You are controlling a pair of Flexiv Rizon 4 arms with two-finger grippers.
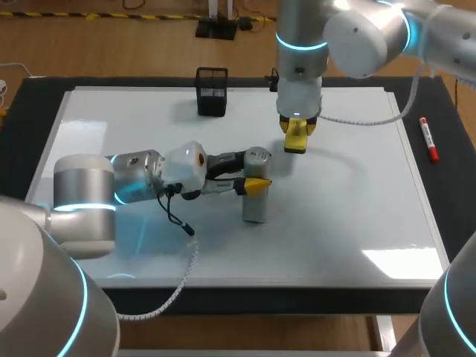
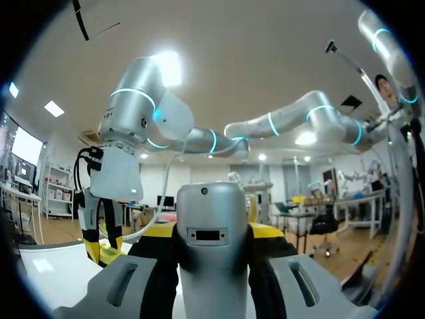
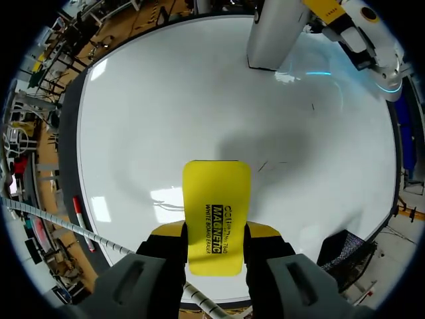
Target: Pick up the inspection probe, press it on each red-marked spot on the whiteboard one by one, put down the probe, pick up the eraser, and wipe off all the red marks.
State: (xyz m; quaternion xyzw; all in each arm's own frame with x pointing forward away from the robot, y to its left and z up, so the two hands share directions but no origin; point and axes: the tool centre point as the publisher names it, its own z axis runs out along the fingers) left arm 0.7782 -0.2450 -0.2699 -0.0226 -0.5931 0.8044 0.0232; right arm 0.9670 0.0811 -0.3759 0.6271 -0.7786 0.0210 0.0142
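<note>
left pincer [image 1: 253, 172] grips probe [image 1: 254, 208] standing on whiteboard [image 1: 357, 216]; right pincer [image 1: 296, 138] holds eraser [image 3: 216, 219] above it; no red marks show, wiping likely done.

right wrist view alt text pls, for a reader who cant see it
The right gripper is shut on a yellow eraser over the whiteboard. Ahead of it a grey probe stands on the board, held by the left gripper. A black mesh holder sits beside the right gripper.
</note>
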